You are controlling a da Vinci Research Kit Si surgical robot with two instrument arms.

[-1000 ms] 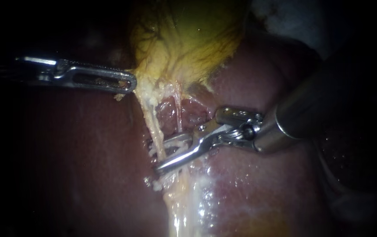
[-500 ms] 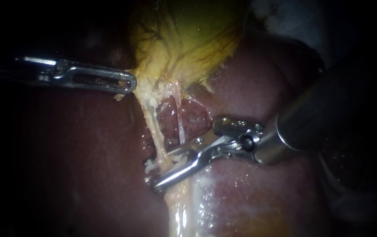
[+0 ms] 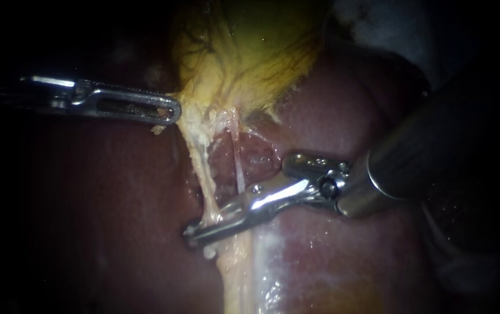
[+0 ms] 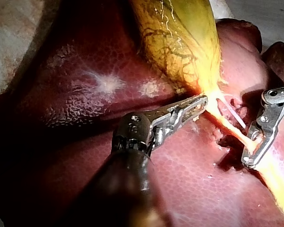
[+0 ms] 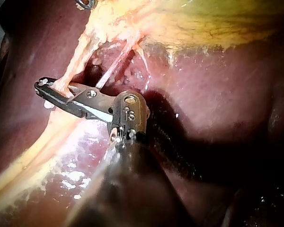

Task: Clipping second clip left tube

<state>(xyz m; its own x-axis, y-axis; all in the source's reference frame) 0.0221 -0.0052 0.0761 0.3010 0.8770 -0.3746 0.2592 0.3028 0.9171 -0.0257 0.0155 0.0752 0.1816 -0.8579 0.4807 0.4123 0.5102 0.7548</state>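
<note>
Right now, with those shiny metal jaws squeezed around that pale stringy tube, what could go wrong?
1. The slender steel right instrument is clamped on the pale, stringy left tube while the left instrument holds the yellow-green gallbladder taut; any sideways tug might tear the tube.
2. The thin whitish right tube runs right beside the jaws and could get nicked.
3. The jaw tips lie close to the dark red liver, which may get scraped.

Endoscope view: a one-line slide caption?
Silver right instrument shut on the pale left tube below the yellow gallbladder; slotted left instrument grips its neck.
</note>
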